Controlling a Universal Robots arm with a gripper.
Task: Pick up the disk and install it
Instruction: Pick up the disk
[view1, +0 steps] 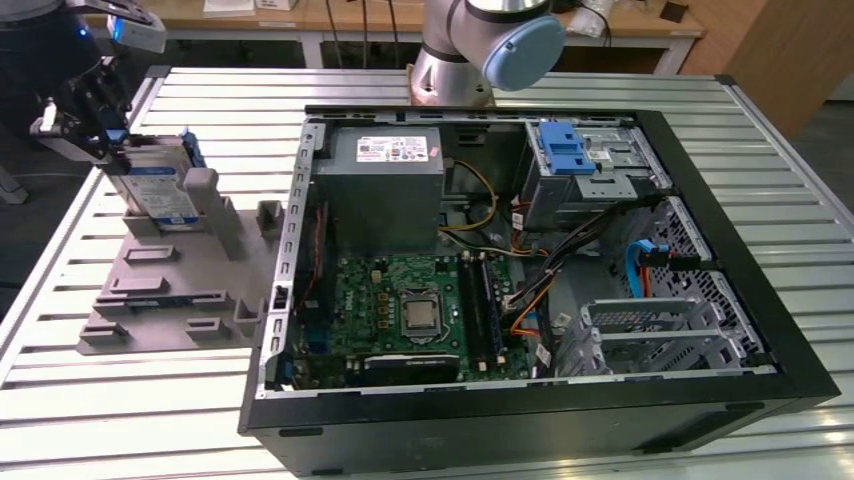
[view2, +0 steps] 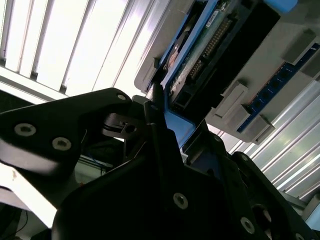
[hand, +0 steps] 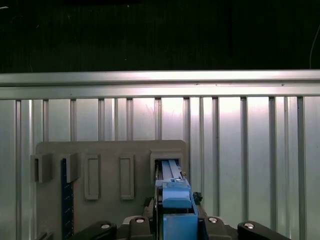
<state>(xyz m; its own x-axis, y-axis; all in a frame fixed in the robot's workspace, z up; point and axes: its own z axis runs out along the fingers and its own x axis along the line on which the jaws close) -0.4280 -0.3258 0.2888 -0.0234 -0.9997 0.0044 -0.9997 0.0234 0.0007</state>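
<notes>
One flat silver metal disk (view1: 158, 190) in its blue frame stood upright in the grey plastic holder (view1: 167, 275). The black end effector (view1: 96, 135) was at its top edge, grip impossible to tell. Stiff, weighty, shock-sensitive: best held by the frame edges.

Desk: ribbed silver metal desk (view1: 120, 410) bare beside grey plastic slotted holder (view1: 167, 290); open passage.
Holder: upright posts crowd slots; silver blue-framed disk (view1: 154, 190) fills one.
Exterior view's right: open black computer case (view1: 534, 420) wall just beside holder.
</notes>
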